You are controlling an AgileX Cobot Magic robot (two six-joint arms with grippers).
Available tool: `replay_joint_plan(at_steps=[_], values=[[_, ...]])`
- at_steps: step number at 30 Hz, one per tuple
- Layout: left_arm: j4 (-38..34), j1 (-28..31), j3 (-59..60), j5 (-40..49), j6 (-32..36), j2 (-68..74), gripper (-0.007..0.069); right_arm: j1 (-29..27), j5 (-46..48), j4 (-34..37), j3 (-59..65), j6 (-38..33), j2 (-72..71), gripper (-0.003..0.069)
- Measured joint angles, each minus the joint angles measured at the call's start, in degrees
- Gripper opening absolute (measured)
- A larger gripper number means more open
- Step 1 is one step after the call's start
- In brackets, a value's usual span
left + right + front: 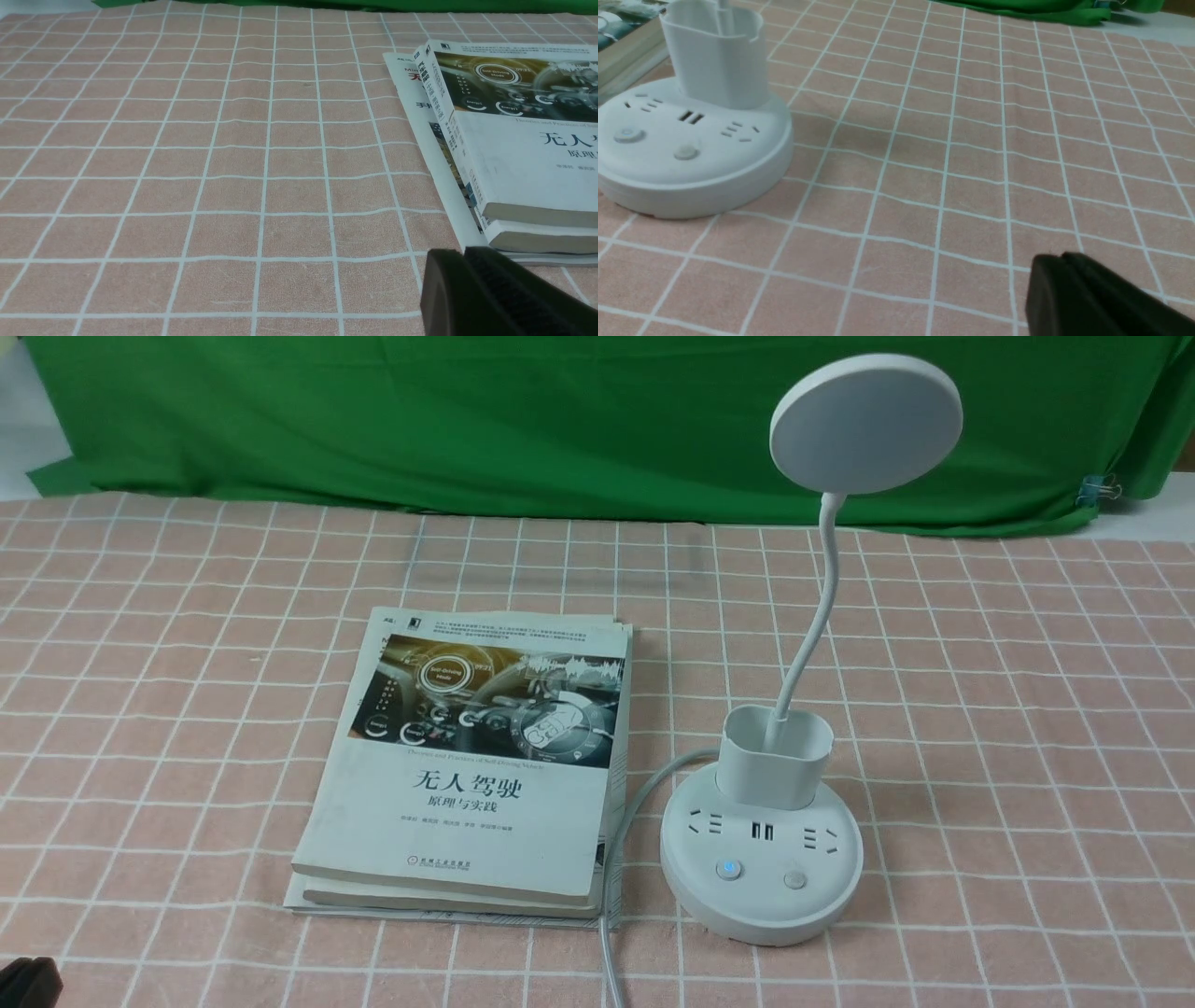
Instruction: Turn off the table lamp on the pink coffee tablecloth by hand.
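My right gripper [1059, 262] shows only as two black fingers pressed together with nothing between them, low over the salmon-pink tablecloth with its grid of thin white lines [971, 163]. My left gripper [465, 255] looks the same, narrowed to a seam and holding nothing. It sits near the corner of a stack of white-covered paperback books [523, 158].

Across bare cloth from the right gripper stands the white table lamp with the flat round head, bendable neck and cup-shaped holder [775, 756]. It sits on the right half of the tabletop, just beside the books, with its grey cord [616, 859] running between them. Its round base carries two buttons: one ringed in blue light [729, 869] and a plain one [794, 879] beside it. The disc head is turned toward the front camera, and I can see that it is not shining.

I judge that the reach has not yet begun, since neither gripper is near the base. The right arm is the closer one. Next, it should travel over the base and bring its closed tip straight down on a button. I'd guess the lit one, though I cannot tell which controls the light. A light press should do, so the base does not slide.
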Motion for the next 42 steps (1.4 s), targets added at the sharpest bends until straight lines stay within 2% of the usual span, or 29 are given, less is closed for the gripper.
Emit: replay_joint_plan(at_steps=[42], values=[[0.0,0.0,0.0,0.0,0.0,0.0,0.0006,0.0,-0.1,0.0,0.0,0.0,0.0,0.0117]])
